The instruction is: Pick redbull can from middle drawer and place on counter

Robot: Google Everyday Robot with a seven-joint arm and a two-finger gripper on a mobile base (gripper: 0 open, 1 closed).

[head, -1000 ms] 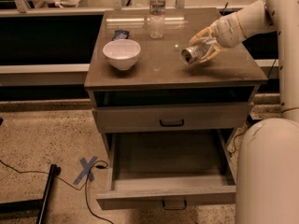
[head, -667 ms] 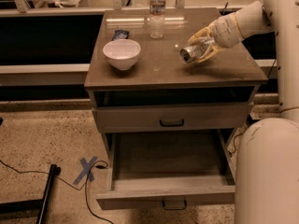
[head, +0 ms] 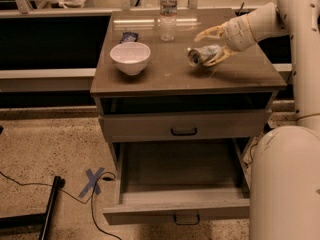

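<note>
The redbull can (head: 201, 55) lies on its side at the right middle of the counter (head: 165, 76), its shiny end facing left. My gripper (head: 212, 48) reaches in from the right and straddles the can. The upper finger (head: 207, 34) stands clear above the can and the lower finger (head: 220, 60) is beside it, so the gripper is open. The middle drawer (head: 177, 211) is pulled out at the bottom and looks empty inside. Its small dark handle (head: 186, 218) is on the front.
A white bowl (head: 130, 57) sits on the counter's left. A clear water bottle (head: 168, 15) stands at the back middle, with a small dark packet (head: 129, 36) at the back left. The upper handled drawer (head: 184, 127) is closed. Blue tape (head: 92, 180) and cables lie on the floor at left.
The gripper has opened, and the can has moved slightly left and down onto the counter. The upper finger now stands apart from the can.
</note>
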